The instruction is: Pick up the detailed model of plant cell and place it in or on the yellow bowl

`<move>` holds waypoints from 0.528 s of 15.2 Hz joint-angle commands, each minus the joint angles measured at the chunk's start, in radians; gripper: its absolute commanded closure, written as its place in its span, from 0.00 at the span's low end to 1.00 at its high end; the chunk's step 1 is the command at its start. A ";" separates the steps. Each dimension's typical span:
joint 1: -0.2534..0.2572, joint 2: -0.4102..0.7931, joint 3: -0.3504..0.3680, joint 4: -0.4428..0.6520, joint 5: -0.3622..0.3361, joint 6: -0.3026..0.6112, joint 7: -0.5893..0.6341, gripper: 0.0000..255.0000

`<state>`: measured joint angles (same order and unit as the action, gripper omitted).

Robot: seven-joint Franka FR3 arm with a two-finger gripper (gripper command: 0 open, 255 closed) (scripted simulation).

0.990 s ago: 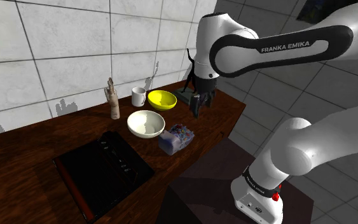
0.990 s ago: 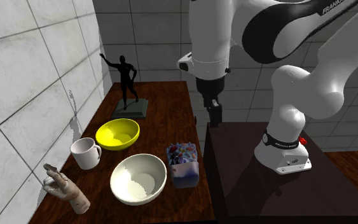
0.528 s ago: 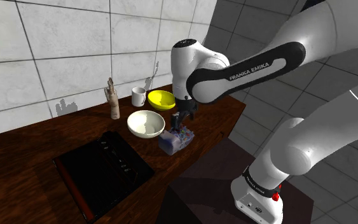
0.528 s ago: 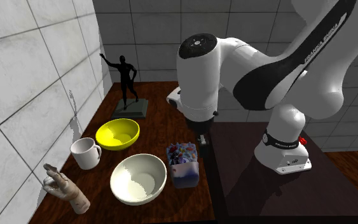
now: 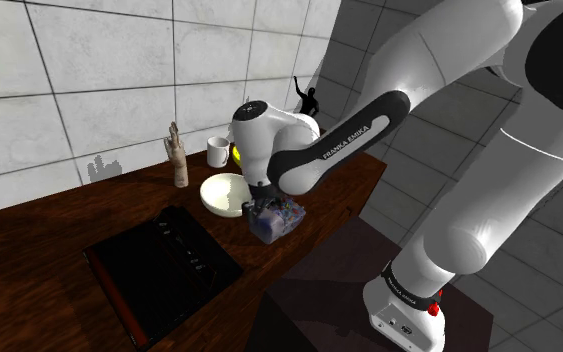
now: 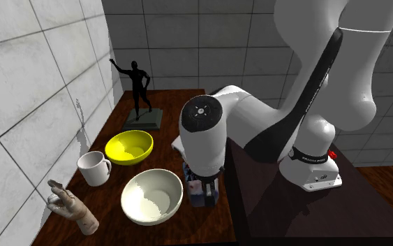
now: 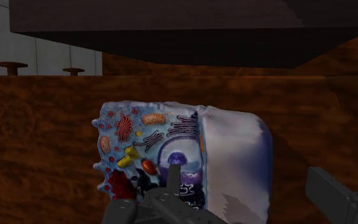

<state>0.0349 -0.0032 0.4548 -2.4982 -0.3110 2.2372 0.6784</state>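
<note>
Dark wood table (image 5: 59, 230) — claw (image 7: 234, 200) open astride plant cell model (image 7: 171, 153) (near table edge).

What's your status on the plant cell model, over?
Gripper low at plant cell model, jaws open astride it, not gripping. Model on table beside white bowl. Yellow bowl empty; white bowl near the route.

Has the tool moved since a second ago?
Yes. In the second exterior view the tool went from level with the figurine down to the cell model beside the white bowl.
</note>
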 commanded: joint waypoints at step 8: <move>-0.011 0.090 -0.020 -0.032 -0.098 0.101 0.075 0.00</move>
<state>0.0234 0.0832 0.4358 -2.5298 -0.4056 2.3346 0.7499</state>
